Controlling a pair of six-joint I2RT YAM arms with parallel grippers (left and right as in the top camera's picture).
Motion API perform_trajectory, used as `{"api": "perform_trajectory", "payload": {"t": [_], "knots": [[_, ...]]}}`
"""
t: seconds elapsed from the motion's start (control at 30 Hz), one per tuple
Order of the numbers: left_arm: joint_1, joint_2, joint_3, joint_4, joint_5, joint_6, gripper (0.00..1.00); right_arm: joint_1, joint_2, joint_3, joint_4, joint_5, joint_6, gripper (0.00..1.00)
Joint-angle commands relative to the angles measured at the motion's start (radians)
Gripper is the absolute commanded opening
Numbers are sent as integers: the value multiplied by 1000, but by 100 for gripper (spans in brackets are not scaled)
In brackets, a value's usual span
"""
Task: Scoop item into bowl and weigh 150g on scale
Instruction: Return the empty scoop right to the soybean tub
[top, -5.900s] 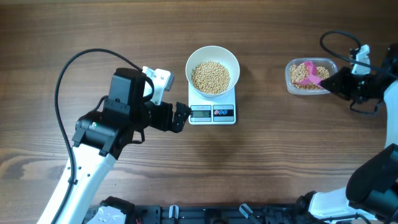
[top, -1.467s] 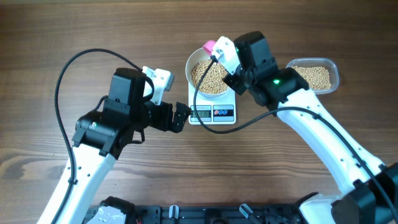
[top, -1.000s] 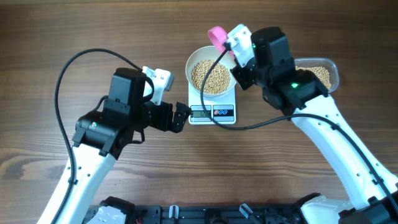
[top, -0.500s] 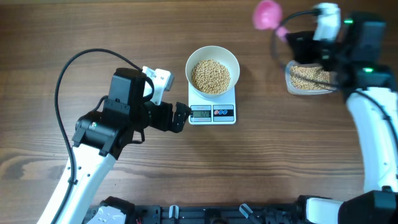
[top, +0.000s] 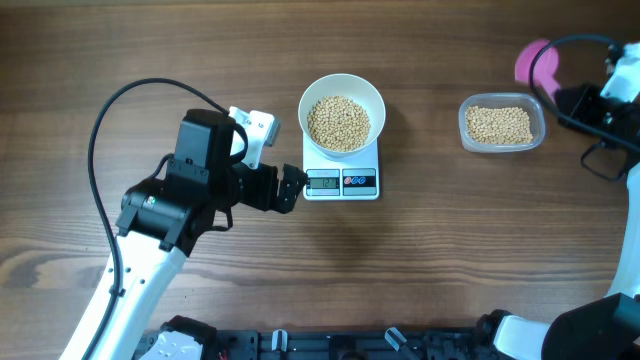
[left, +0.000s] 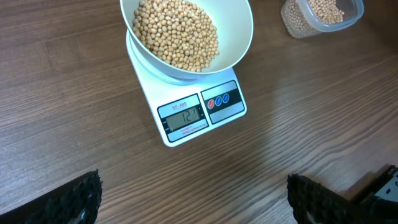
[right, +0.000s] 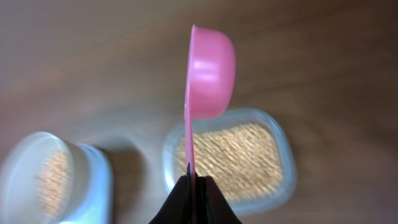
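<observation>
Though the right wrist view is smeared with blur, it does show the right gripper (right: 193, 186) pressed together on the thin handle of a pink scoop (right: 208, 74). The cup is turned edge-on, so its inside is hidden, and I cannot tell whether it carries anything.

- Overhead: the scoop lies past the far right corner of the clear tub (top: 541, 128), not touching it. Its height off the table (top: 430, 270) is unclear. The right arm is mostly cut off by the frame edge, with only some dark and white parts showing.
- The tub holds a shallow layer of beans (top: 338, 122). The larger heap is in the white bowl (top: 305, 100).
- The bowl sits on the scale (top: 341, 193) and covers most of its platform, so only the front strip is in plain sight.
- The display (left: 182, 117) shows dark digits. I would not vouch for the last one. The three round buttons (left: 222, 101) are beside it.
- The left gripper (top: 292, 189) has its jaws spread wide and grips nothing. It sits just left of the scale's front strip. Overhead does not show whether it touches the scale.
- Left wrist view: only the black ends of the fingers (left: 74, 199) show at the bottom corners, and the rest is cropped. The bowl's far rim is cut by the top edge, and the tub is clipped at the upper right.
- Right wrist view: the bowl is a pale blur at lower left, and the scale under it is barely told apart from it.
</observation>
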Motion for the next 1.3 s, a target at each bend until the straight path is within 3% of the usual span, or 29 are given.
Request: {"api": "perform_trajectory", "payload": {"t": [0.0,0.33,0.9,1.27], "knots": [[6,-6,0,0,8,-5,100,11,-20,-1,-40,154,-163,4],[6,-6,0,0,9,-5,100,98,8,-1,-168,323,-365,4],[6,-6,0,0,8,-5,100,220,108,-1,-153,547,-395,4],[6,-6,0,0,9,-5,100,222,166,-1,-151,474,-410,4]]}}
